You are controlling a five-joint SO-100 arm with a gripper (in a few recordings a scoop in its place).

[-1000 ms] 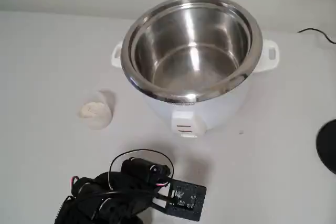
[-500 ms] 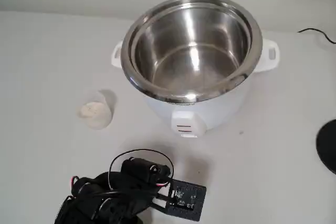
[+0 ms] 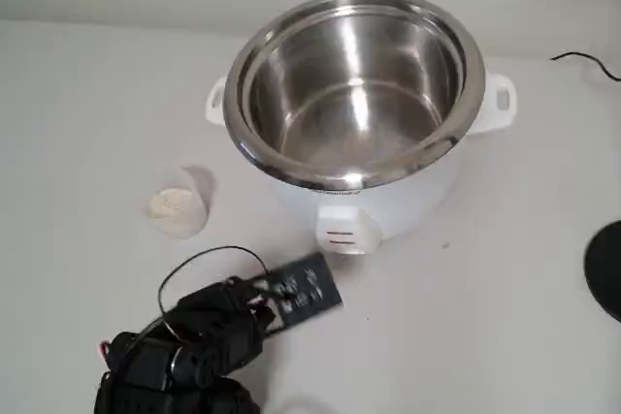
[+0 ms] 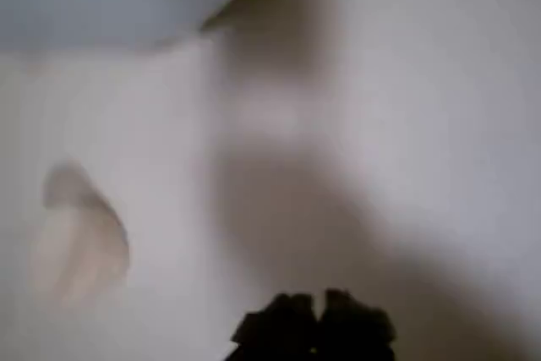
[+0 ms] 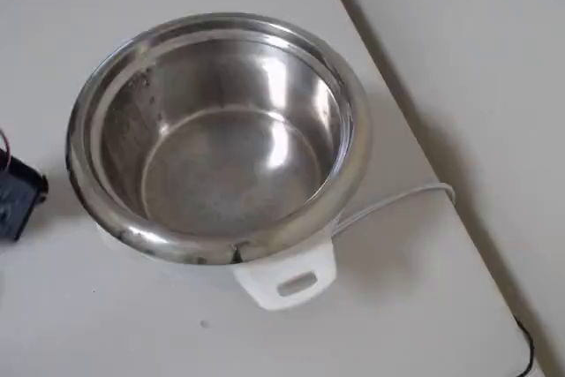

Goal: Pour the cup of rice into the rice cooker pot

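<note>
The small translucent cup [image 3: 181, 203] stands upright on the white table, left of the cooker, with pale rice [image 3: 172, 205] inside. The steel rice cooker pot [image 3: 354, 94] sits in its white body [image 3: 398, 201] and looks bare inside; from above its shiny rim [image 5: 78, 139] is in full view. My black arm [image 3: 209, 332] lies folded near the front edge, below and right of the cup, its wrist board [image 3: 303, 293] pointing at the cooker. In the blurred wrist view my gripper [image 4: 314, 314] looks shut and holds nothing, and the cup [image 4: 80, 243] is a pale blur to its left.
A dark round object [image 3: 608, 269] lies at the right edge of the fixed view, and a black cable [image 3: 587, 63] at the back right. Seen from above, a white cord [image 5: 393, 200] runs from the cooker toward the table's edge [image 5: 415, 130].
My arm has swung up and to the left, so the wrist board is now nearer the cup and the cooker's front. Cup and pot have not moved.
</note>
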